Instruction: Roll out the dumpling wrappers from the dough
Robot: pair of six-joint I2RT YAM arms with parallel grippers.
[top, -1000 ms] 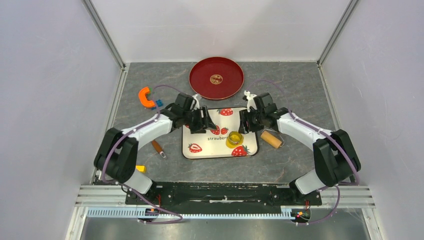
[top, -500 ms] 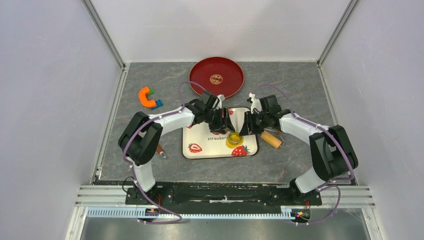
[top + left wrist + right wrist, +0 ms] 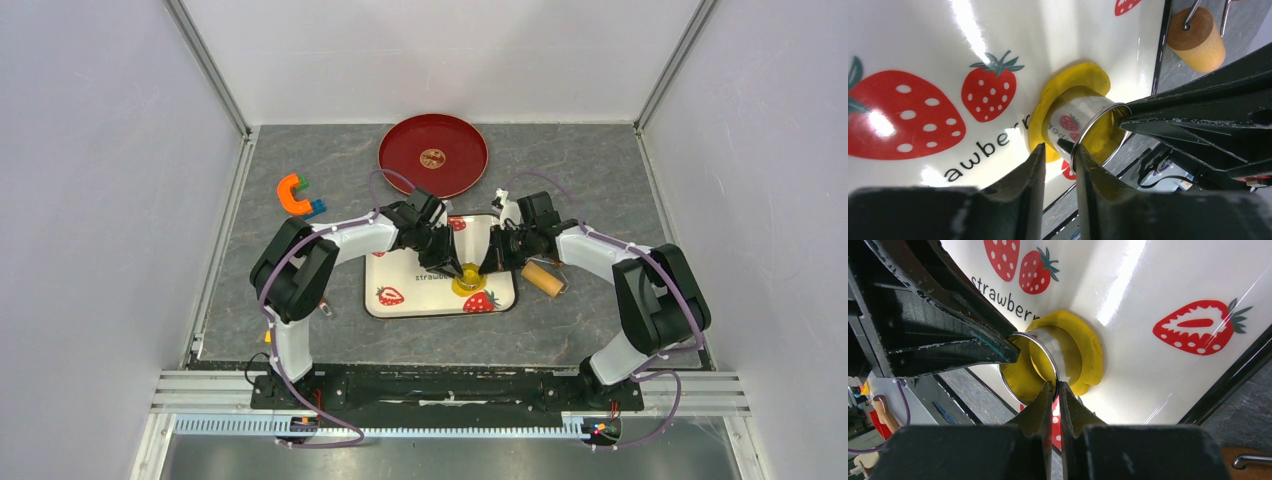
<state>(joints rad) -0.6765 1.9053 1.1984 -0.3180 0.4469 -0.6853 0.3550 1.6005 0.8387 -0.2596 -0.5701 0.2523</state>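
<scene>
Right wrist — right pincer (image 3: 1055,386) on ring (image 3: 1046,352)

Yellow dough (image 3: 1083,80), red plate (image 3: 408,150), white board (image 3: 420,300) (strawberry-printed).

Top external: high above and behind the arm bases, looking down over the whole surface (image 3: 590,190) from a distance.
Left wrist: very close above the strawberry mat (image 3: 998,40), facing right.
Right wrist: equally close, facing left.
Shared: all three show the mat, the metal ring cutter (image 3: 1088,112) and the yellow dough (image 3: 1083,80).
</scene>
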